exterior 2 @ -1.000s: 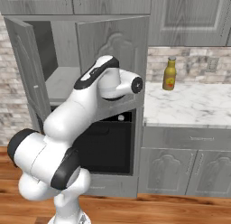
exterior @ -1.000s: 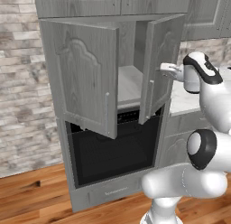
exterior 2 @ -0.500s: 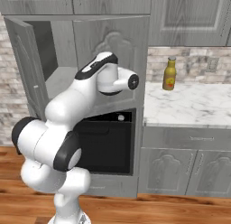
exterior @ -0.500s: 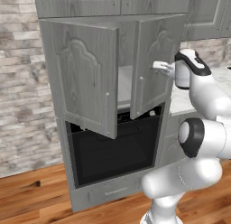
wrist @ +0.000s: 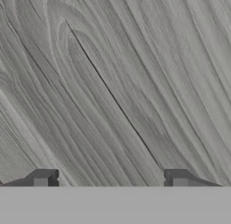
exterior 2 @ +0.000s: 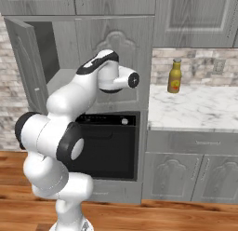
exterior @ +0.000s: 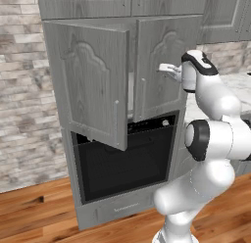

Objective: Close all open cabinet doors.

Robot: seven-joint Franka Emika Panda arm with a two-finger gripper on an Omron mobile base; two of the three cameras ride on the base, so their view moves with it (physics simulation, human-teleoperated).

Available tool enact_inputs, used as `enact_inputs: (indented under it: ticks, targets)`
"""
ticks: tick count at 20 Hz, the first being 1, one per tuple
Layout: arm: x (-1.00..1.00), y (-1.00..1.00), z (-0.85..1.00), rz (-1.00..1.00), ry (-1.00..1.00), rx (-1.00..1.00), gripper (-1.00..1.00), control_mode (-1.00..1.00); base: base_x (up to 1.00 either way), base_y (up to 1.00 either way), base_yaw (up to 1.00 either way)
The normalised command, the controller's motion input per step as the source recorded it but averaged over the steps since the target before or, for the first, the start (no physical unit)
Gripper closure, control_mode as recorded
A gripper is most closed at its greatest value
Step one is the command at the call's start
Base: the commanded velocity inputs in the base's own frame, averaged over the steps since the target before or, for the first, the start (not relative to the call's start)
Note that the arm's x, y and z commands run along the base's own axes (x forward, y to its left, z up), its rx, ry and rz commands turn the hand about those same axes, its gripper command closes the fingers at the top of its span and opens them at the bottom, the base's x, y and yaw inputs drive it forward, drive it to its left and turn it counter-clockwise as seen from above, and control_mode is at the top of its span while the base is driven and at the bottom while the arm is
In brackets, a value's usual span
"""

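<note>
Cabinet: the tall unit over the oven (exterior: 127, 163) has two doors. Both stand open, so the task is not done.
Left door (exterior: 93, 83): swung wide, its face turned toward the left base camera, its free edge hanging out in front of the oven. In the right base view I see it edge-on at the far left (exterior 2: 23, 67), with the dark inside of the cabinet beside it.
Right door (exterior: 164, 70): nearly shut, only a narrow gap showing between it and the left door. In the right base view it looks almost flush with the frame (exterior 2: 118, 48).
Counter (exterior 2: 195, 109): to the right, with a yellow bottle (exterior 2: 175, 76) on it, well apart from my work.
Claw (exterior: 166, 68): against the right door's face. In the hand view my fingertips (wrist: 43, 178) are spread wide with nothing between them, and wood grain lies close ahead (wrist: 117, 83).
Step in hand: I judge I am pushing the right door home.
Next move: press on until that door sits flush, then pull back, swing round the left door's outer face and push it closed too. The risk is clipping its free edge on the way.
</note>
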Motion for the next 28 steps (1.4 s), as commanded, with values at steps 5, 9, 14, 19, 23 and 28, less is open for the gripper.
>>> enact_inputs:
  ticks: [5,9,14,19,23,28]
  targets:
    - [0.34,0.23,-0.01,0.0,0.0,0.0,-1.0,-1.0,0.0,0.0,0.0]
    - [0.27,0.23,-0.02,0.0,0.0,0.0,-1.0,-1.0,0.0,0.0,0.0]
    - [0.23,0.18,-0.01,0.0,0.0,0.0,-1.0,-1.0,0.0,0.0,0.0]
    - [0.21,0.18,-0.01,0.0,0.0,0.0,-1.0,-1.0,0.0,0.0,0.0]
    - [0.24,0.19,-0.03,0.0,0.0,0.0,-1.0,-1.0,0.0,0.0,0.0]
    - [0.02,0.15,0.0,0.0,0.0,0.0,-1.0,-1.0,0.0,0.0,0.0]
